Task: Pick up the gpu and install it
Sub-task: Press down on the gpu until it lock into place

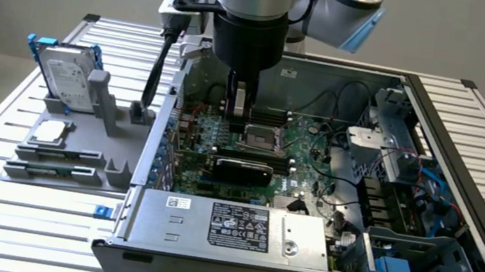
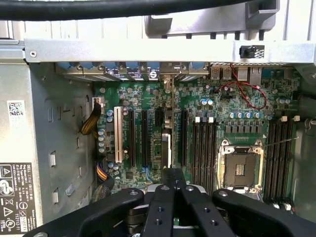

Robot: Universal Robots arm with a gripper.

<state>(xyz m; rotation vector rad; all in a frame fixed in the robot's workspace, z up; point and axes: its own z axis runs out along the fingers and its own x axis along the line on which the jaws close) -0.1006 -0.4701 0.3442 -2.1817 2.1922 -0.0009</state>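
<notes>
The gpu point(image 1: 243, 169) stands on edge in a slot of the motherboard inside the open computer case, its black cooler facing the case's front. In the wrist view the gpu point(image 2: 166, 145) appears edge-on as a thin dark card between the long black slots. My gripper point(image 1: 239, 118) hangs down into the case just above and behind the card. Its black fingers point(image 2: 163, 197) meet at the gripper's tip point(image 2: 173, 174), shut, with nothing visible between them. Whether the tip touches the card's top edge cannot be made out.
A silver power supply point(image 1: 226, 225) fills the case's front. The empty CPU socket point(image 2: 242, 168) and red cables point(image 2: 247, 94) lie beside the slots. A drive cage point(image 1: 409, 151) stands on the exterior view's right. Outside, a grey fixture point(image 1: 62, 154) holds a blue-framed hard drive point(image 1: 70, 75).
</notes>
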